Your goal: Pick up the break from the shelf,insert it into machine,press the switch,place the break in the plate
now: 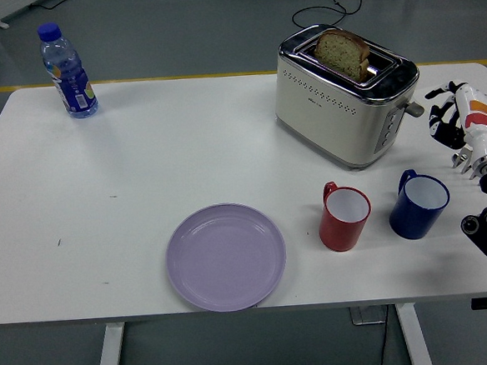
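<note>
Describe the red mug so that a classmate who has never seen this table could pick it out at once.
Find the cream toaster with a bread slice in its slot, at the table's far right. In front of it, nearer the table's near edge, stand two mugs side by side. The red mug is the left one, between the lilac plate and the blue mug, its handle pointing away toward the toaster.
</note>
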### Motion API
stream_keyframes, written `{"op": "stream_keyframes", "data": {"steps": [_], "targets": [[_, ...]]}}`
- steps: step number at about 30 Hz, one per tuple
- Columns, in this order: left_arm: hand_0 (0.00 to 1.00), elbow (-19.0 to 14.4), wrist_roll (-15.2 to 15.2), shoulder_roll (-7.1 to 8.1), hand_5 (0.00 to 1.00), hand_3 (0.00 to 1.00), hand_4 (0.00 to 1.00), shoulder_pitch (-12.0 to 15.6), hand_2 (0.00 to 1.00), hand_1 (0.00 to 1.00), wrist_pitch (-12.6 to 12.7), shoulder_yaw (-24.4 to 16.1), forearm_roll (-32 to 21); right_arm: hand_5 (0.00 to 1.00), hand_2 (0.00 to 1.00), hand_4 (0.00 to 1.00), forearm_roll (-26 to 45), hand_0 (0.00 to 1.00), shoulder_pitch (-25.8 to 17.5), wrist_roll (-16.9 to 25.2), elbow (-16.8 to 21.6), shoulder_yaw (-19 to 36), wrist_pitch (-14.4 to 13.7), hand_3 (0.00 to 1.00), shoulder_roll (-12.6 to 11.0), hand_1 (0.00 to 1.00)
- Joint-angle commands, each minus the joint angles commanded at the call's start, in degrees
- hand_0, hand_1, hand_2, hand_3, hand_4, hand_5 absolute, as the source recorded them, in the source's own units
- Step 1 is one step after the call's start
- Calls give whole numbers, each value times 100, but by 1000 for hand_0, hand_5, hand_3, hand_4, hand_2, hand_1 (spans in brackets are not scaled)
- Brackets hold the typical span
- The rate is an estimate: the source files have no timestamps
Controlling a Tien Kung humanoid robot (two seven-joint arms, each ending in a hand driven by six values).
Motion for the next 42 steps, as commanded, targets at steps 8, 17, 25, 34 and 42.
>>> {"op": "stream_keyframes", "data": {"steps": [8, 17, 25, 34, 42], "targets": [[417, 0, -5, 3, 998, 604, 415, -2, 528, 486, 2, 24, -18, 2, 294, 444, 22, 93, 27, 33, -116, -56, 4, 576, 91, 187], [417, 0, 11, -4, 998, 604, 413, -14, 530, 487, -3, 11, 17, 2, 293, 444, 63, 91, 47, 34, -200, -162, 20, 576, 148, 187], [418, 0, 16, -8, 998, 605, 413, -21, 530, 487, 0, 8, 28, 2, 293, 444, 143, 91, 36, 40, -318, -221, 32, 577, 200, 187], [418, 0, 11, -6, 998, 605, 412, -43, 531, 487, 3, 9, 13, 2, 293, 444, 205, 91, 36, 54, -532, -229, 22, 577, 262, 187], [417, 0, 12, -13, 998, 604, 411, -70, 531, 488, 8, 19, -10, 2, 292, 446, 264, 87, 55, 59, -644, -326, 32, 578, 319, 186]]}}
